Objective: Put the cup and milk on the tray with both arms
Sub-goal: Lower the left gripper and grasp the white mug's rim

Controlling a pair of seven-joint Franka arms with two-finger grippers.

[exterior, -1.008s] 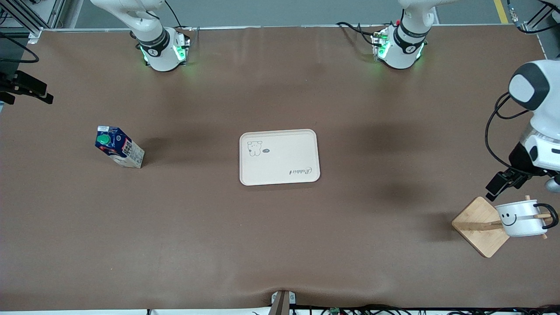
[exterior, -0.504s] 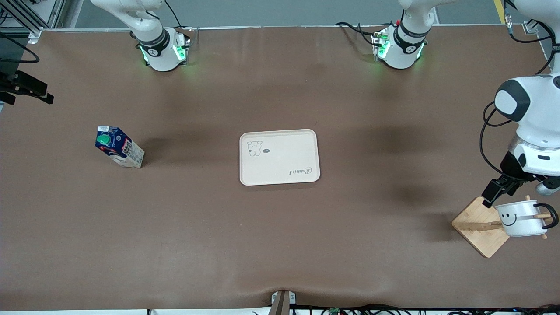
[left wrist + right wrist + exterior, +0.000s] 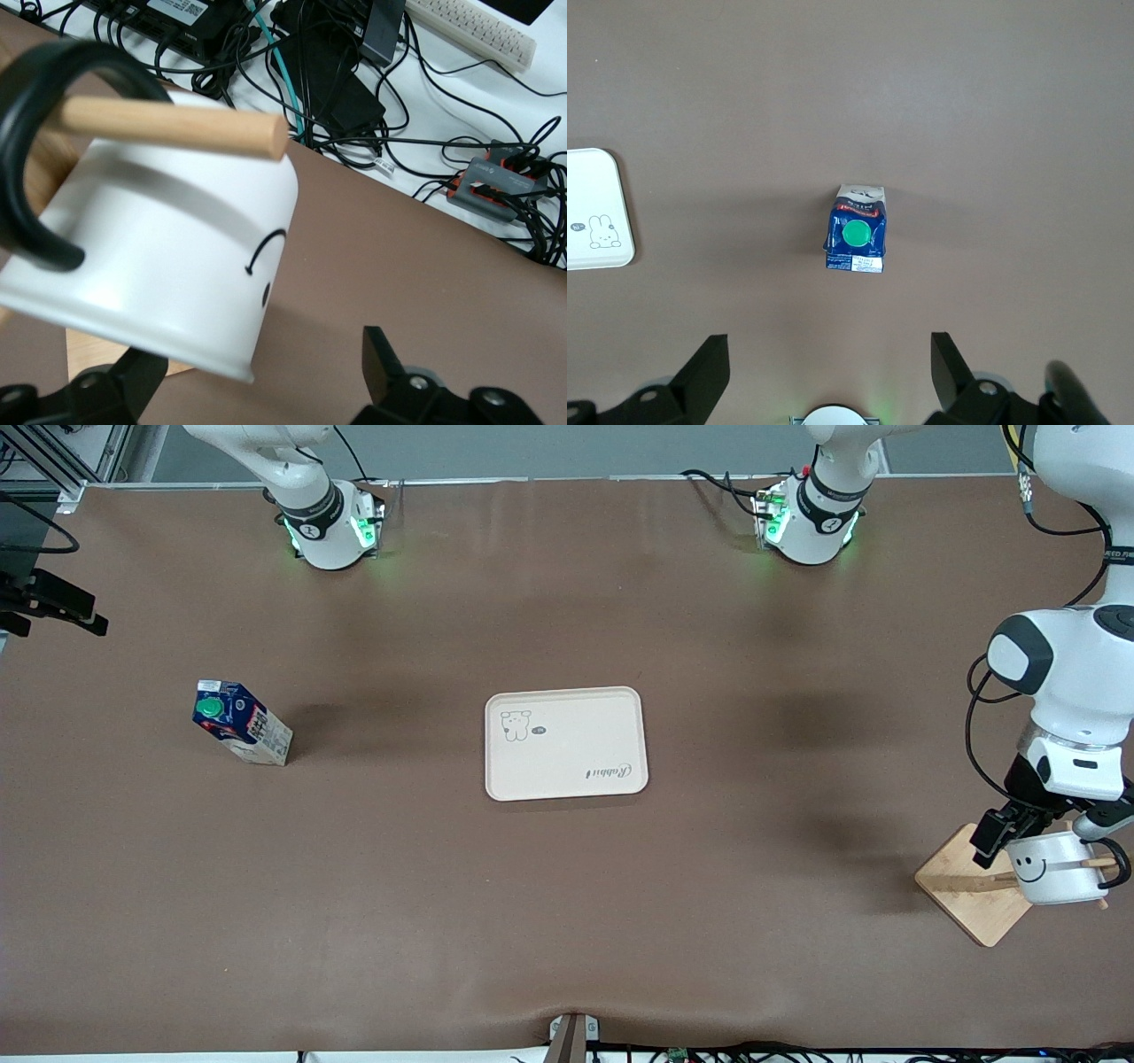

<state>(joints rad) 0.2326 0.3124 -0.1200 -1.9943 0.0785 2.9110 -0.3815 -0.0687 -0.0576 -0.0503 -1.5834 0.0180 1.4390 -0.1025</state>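
The cup (image 3: 1056, 870) hangs tilted by its black handle on a wooden peg (image 3: 168, 124) at the left arm's end of the table. My left gripper (image 3: 1035, 834) is open just over the cup. In the left wrist view the cup (image 3: 168, 266) fills the left half of the frame, its lower edge between the open left gripper's (image 3: 257, 376) fingers. The milk (image 3: 241, 723) stands at the right arm's end. The tray (image 3: 565, 744) lies mid-table with nothing on it. My right gripper (image 3: 828, 372) is open, high over the milk (image 3: 856, 237), and is at the left edge of the front view.
The peg belongs to a bamboo stand with a square base (image 3: 966, 886) near the table's edge. Cables and boxes (image 3: 354, 80) lie off the table's edge by the stand. A tray corner (image 3: 594, 208) shows in the right wrist view.
My left gripper has come down and toward the cup, from beside the stand to right over the cup. The milk, tray and cup have not moved.
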